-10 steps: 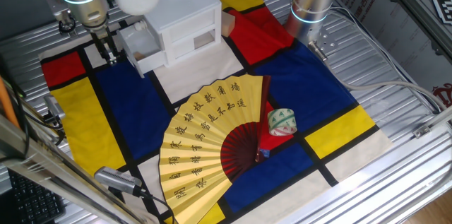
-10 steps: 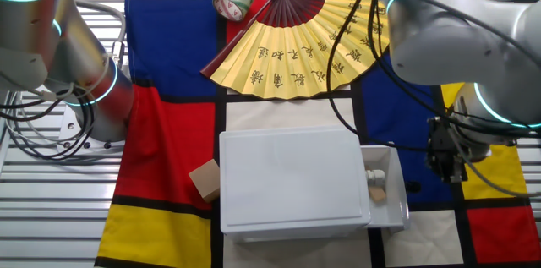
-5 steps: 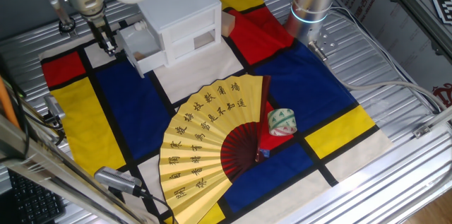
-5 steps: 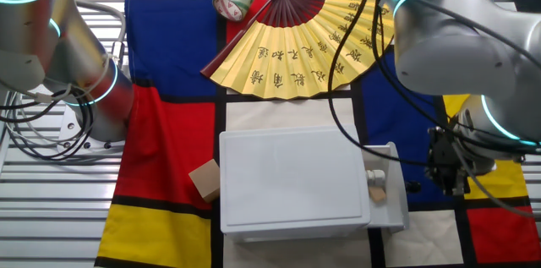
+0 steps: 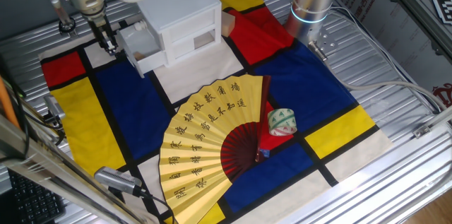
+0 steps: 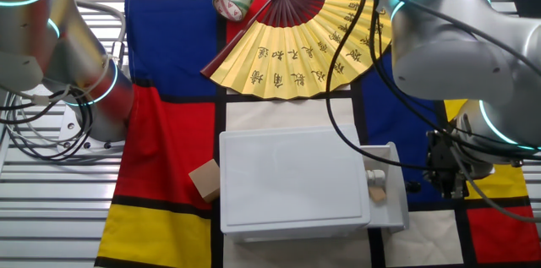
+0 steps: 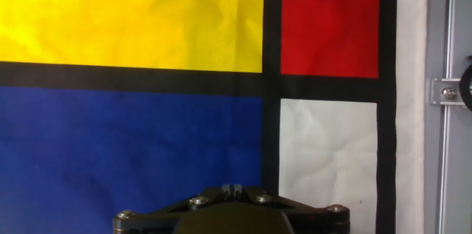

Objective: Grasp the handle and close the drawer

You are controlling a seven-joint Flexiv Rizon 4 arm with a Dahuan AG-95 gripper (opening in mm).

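The white cabinet (image 5: 185, 13) stands at the back of the checked cloth. Its lower drawer (image 5: 143, 46) is pulled out to the left and holds small items (image 6: 375, 185). My gripper (image 5: 108, 43) hangs just left of the drawer's front panel, a small gap away from it. From the other fixed view the gripper (image 6: 448, 185) is to the right of the drawer (image 6: 390, 209), over the blue field. In the hand view the fingertips (image 7: 233, 187) meet with nothing between them; below lies only cloth. The handle is too small to make out.
A yellow folding fan (image 5: 208, 143) is spread over the middle of the cloth, with a roll of tape (image 5: 281, 121) beside it. A small cardboard box (image 6: 205, 180) lies by the cabinet's other side. A second arm's base (image 5: 311, 8) stands at the back right.
During the first half second the arm moved a little toward the back of the table beside the drawer's front. Since then it has stayed still, and the drawer has stayed open.
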